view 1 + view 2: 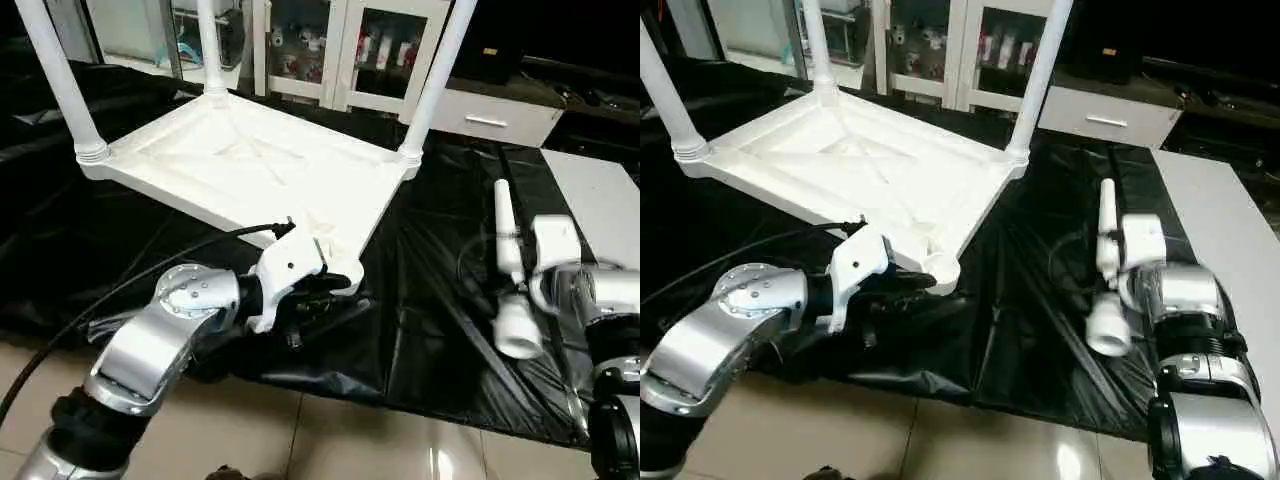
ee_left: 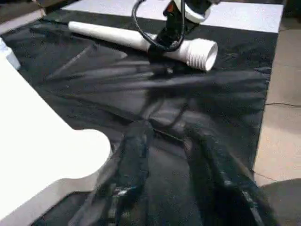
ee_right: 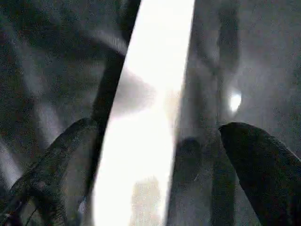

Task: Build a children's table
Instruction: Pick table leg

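- Here the white tabletop [image 1: 240, 165] lies upside down on the black-covered surface [image 1: 430, 300], its ribbed underside facing up.
- Three white legs stand upright in its corner sockets: one at the far left corner [image 1: 60, 85], one at the back corner [image 1: 210, 50] and one at the right corner [image 1: 435, 85].
- The near corner socket [image 1: 340, 272] has no leg in it and sits well in from the surface's front edge.
- The left gripper [image 2: 169, 165] sits just beside that near corner, low over the black cover; its two black fingers [image 2: 127, 165] stand a little apart with nothing between them, and the rounded corner of the tabletop [image 2: 89, 146] lies just to one side of them.
- A black cable [image 1: 130, 280] runs from the left wrist back over the silver forearm.
- The fourth leg [image 1: 508, 270] lies flat on the black cover, well apart from the tabletop, with its wide ribbed end [image 1: 518, 335] toward the surface's front edge.
- The right gripper [image 3: 155, 155] hangs right over this loose leg; its fingers [image 3: 258, 160] are spread wide on either side of the white tube [image 3: 150, 117], and I cannot tell whether they touch it.
- Beyond the right fingers a bare pale panel [image 1: 600, 200] lies next to the black cover.
- White cabinets with glass doors [image 1: 340, 50] stand behind the surface, and glossy floor tiles [image 1: 330, 440] show in front of it.
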{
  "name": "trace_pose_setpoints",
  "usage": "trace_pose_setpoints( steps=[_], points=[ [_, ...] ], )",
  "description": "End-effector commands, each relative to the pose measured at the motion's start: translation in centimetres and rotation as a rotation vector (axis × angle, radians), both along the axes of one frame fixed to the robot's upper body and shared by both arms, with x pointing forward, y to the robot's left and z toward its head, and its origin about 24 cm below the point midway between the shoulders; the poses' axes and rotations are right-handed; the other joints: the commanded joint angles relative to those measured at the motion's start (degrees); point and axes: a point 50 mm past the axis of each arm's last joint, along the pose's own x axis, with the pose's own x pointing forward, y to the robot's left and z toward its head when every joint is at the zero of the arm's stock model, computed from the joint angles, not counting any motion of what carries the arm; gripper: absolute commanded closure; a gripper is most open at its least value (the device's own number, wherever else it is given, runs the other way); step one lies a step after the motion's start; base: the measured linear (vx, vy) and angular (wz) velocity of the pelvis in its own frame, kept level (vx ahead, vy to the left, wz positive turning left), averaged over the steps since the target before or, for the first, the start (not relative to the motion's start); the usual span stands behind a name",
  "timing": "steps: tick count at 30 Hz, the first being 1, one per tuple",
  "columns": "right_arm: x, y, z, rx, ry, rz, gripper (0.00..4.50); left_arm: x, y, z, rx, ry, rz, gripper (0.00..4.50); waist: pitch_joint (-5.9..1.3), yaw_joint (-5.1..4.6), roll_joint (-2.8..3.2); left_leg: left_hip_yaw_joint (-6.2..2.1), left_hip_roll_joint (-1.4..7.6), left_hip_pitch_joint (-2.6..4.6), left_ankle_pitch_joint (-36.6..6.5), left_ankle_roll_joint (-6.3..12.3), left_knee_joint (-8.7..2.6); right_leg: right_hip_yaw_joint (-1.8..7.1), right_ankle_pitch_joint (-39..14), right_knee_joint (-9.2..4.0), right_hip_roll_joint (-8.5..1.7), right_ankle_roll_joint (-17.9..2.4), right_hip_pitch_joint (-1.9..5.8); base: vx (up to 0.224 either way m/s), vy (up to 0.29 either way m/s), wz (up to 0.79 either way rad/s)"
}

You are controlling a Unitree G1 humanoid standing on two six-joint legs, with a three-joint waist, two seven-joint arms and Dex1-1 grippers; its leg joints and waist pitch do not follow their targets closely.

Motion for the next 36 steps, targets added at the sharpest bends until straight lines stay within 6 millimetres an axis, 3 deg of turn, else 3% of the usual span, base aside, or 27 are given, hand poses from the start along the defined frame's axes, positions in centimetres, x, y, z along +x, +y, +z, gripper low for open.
trace_pose_setpoints(
  steps=[1,5,6,11,12,17,18,19,23,24,25,28,32,33,36],
  points=[
    [-0.1,-0.3,-0.1,0.065,0.003,-0.029,0.3,-0.5,-0.2,0.4,-0.004,-0.004,-0.027,2.61,-4.07,0.03,-0.68,0.24,0.86,0.49,-9.47,-2.02,-3.48,2.07,-11.5,-4.01,-3.66,-8.3,2.58,0.0,0.0,0.0],
    [-0.1,0.1,-0.4,0.19,-0.005,-0.061,0.44,-0.5,-0.3,0.9,-0.004,-0.003,-0.028,2.52,-4.06,-0.05,-0.54,0.23,0.91,0.58,-10.4,-2.17,-3.46,2.01,-12.27,-4.06,-3.63,-8.29,2.5,0.0,0.0,0.0],
    [0.0,0.1,-0.3,0.207,-0.01,-0.069,0.72,-0.5,-0.3,1.0,-0.003,-0.003,-0.029,2.32,-4.03,-0.02,-0.55,0.22,0.88,0.55,-10.86,-2.21,-3.46,1.98,-12.8,-4.12,-3.6,-8.28,2.48,0.0,0.0,0.0],
    [-0.2,-0.2,-0.5,0.239,-0.013,-0.095,1.03,-0.5,-0.2,1.1,0.005,-0.002,-0.036,2.01,-4.08,0.11,-0.36,0.17,0.88,0.6,-11.02,-2.59,-3.48,1.91,-13.06,-4.15,-3.55,-8.25,2.42,0.0,0.0,0.0],
    [-0.3,-0.3,-0.7,0.241,-0.011,-0.097,1.25,-0.5,-0.2,1.2,0.006,0.0,-0.037,1.71,-4.07,0.11,-0.37,0.15,0.89,0.58,-10.94,-2.66,-3.49,1.89,-13.05,-4.12,-3.56,-8.31,2.43,0.0,0.0,0.0],
    [-0.7,-0.4,-1.2,0.272,-0.005,-0.122,1.57,-0.7,-0.1,1.1,0.016,0.01,-0.044,1.47,-4.17,0.33,-0.4,0.13,0.92,0.56,-10.55,-2.6,-3.46,1.86,-11.83,-3.95,-3.66,-8.76,2.5,0.0,0.0,0.0],
    [-0.7,-0.4,-1.4,0.277,-0.005,-0.132,1.68,-0.7,-0.1,1.1,0.022,0.01,-0.043,1.32,-4.1,0.28,-0.9,0.21,0.88,0.51,-10.84,-2.5,-3.47,1.81,-12.28,-4.08,-3.56,-8.65,2.48,0.0,0.0,0.0],
    [-0.8,-0.4,-1.5,0.277,-0.005,-0.133,1.73,-0.7,-0.1,1.1,0.022,0.01,-0.043,1.23,-4.09,0.38,-0.7,0.15,0.89,0.57,-10.9,-2.53,-3.5,1.81,-12.6,-3.99,-3.64,-8.65,2.44,0.0,0.0,0.0],
    [-0.9,-0.5,-1.8,0.278,-0.004,-0.153,2.03,-0.7,-0.1,1.1,0.026,0.005,-0.036,0.95,-4.02,0.43,-0.83,0.18,0.91,0.63,-11.5,-2.8,-3.52,1.81,-14.3,-4.19,-3.67,-8.07,2.27,0.0,0.0,0.0],
    [-1.0,-0.5,-1.9,0.277,-0.005,-0.163,2.12,-0.7,0.0,1.1,0.028,0.005,-0.035,0.84,-4.04,0.4,-1.29,0.2,0.91,0.57,-11.64,-2.84,-3.52,1.78,-14.94,-4.28,-3.67,-7.75,2.32,0.0,0.0,0.0],
    [-1.1,-0.6,-2.0,0.276,-0.005,-0.168,2.17,-0.8,0.0,1.1,0.03,0.006,-0.034,0.8,-4.05,0.52,-1.04,0.14,0.93,0.63,-11.75,-2.97,-3.53,1.79,-15.41,-4.25,-3.78,-7.55,2.27,0.0,0.0,0.0],
    [-1.1,-0.7,-2.1,0.275,-0.008,-0.182,2.5,-0.9,0.0,1.1,0.03,0.009,-0.034,0.42,-4.08,0.51,-1.07,0.1,0.98,0.65,-11.74,-3.22,-3.57,1.75,-14.91,-4.2,-3.73,-7.39,2.19,0.0,0.0,0.0],
    [-1.2,-1.0,-2.2,0.266,-0.024,-0.212,2.61,-1.0,0.0,1.1,0.029,0.011,-0.032,0.25,-4.14,0.48,-1.28,0.08,0.95,0.7,-12.67,-3.52,-3.56,1.71,-15.26,-4.23,-3.7,-7.08,2.16,0.0,0.0,0.0],
    [-1.2,-1.4,-2.1,0.261,-0.047,-0.247,2.64,-0.9,0.0,1.2,0.025,0.009,-0.031,0.05,-4.1,0.41,-1.73,0.18,0.92,0.71,-12.75,-3.43,-3.51,1.72,-15.59,-4.31,-3.65,-6.83,2.08,0.0,0.0,0.0],
    [-1.1,-2.0,-1.6,0.253,-0.095,-0.293,2.65,-0.6,0.1,1.4,0.006,-0.004,-0.008,0.0,-4.12,0.33,-1.66,0.12,0.91,0.64,-13.05,-3.82,-3.55,1.7,-15.95,-4.3,-3.59,-6.41,2.07,0.0,0.0,0.0]
  ],
)
